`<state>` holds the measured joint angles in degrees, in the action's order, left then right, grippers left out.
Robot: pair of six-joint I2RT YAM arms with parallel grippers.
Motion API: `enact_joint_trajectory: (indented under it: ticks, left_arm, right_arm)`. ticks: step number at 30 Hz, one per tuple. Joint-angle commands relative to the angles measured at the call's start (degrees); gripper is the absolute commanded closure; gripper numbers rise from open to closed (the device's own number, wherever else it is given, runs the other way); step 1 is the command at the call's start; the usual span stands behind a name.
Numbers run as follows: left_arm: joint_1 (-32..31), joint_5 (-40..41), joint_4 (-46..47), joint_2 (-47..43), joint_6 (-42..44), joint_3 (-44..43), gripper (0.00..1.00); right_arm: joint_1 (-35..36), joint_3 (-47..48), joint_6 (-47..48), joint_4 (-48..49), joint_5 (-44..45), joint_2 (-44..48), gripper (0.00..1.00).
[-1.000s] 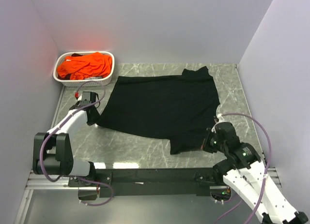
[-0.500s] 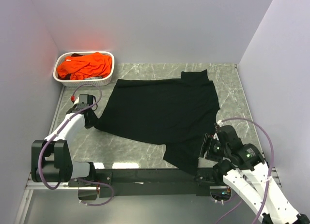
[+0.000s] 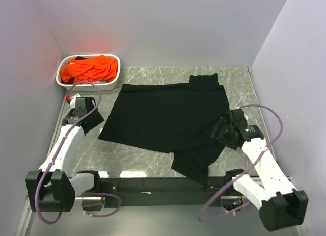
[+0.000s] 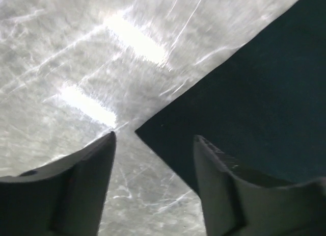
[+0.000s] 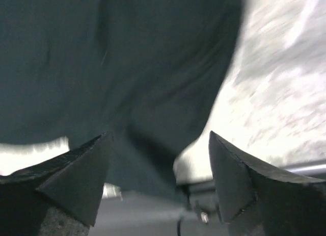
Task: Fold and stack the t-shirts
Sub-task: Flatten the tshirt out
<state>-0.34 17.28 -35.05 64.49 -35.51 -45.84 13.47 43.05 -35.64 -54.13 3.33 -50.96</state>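
A black t-shirt lies spread flat on the marble table, and its near flap droops over the front edge. Orange t-shirts are heaped in the white basket at the back left. My left gripper hovers open just above the shirt's left corner. In the left wrist view that corner lies between the spread fingers, untouched. My right gripper is open over the shirt's right edge. In the right wrist view the black cloth lies below its jaws, which hold nothing.
Lilac walls close in the table on the left, back and right. A black rail carrying the arm bases runs along the front edge. Bare marble shows to the left of and in front of the shirt.
Both grippers have opened and let go of the black shirt. The left arm has drawn back to the left. The right arm has swung up from the front edge to the shirt's right side.
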Motion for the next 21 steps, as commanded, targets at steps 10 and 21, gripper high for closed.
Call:
enact_joint_trajectory:
  ticks: [10, 21]
  left_arm:
    - [0.08, -4.35, 5.24, -2.00, 1.32, -0.74, 0.29]
    - [0.16, -7.08, 10.00, -0.51, 2.46, 4.54, 0.30]
  right_arm:
    - [-17.06, -6.57, 0.66, 23.44, -0.51, -10.65, 0.44]
    - [-23.84, -10.61, -0.58, 34.88, -4.48, -20.22, 0.59]
